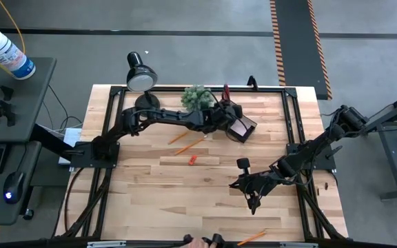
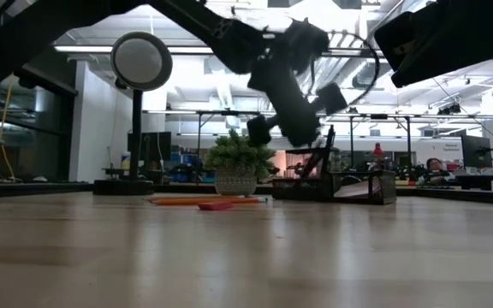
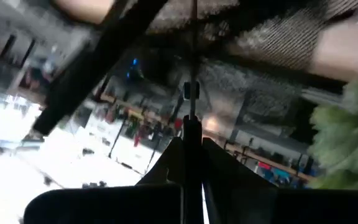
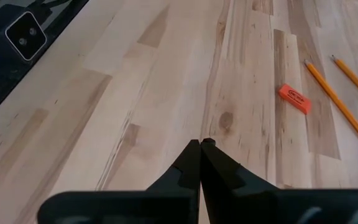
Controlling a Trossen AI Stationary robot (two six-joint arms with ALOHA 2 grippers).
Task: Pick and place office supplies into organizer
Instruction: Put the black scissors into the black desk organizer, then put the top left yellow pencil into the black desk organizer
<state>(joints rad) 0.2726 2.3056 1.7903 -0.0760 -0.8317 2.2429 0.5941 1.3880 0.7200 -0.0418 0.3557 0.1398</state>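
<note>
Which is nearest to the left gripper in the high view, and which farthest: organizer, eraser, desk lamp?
Left gripper is shut at the table's far side.
1. Organizer, right beside it.
2. Eraser, nearer the table's middle.
3. Desk lamp, at the far-left corner.

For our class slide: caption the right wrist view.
Shut right tool above bare wood, orange eraser and two pencils ahead.

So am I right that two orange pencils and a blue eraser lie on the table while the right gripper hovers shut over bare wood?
Nearly: the eraser is orange, not blue, as the right wrist view shows. The rest holds: two orange pencils lie on the table beside it, and the right gripper hovers shut over bare wood.
</note>
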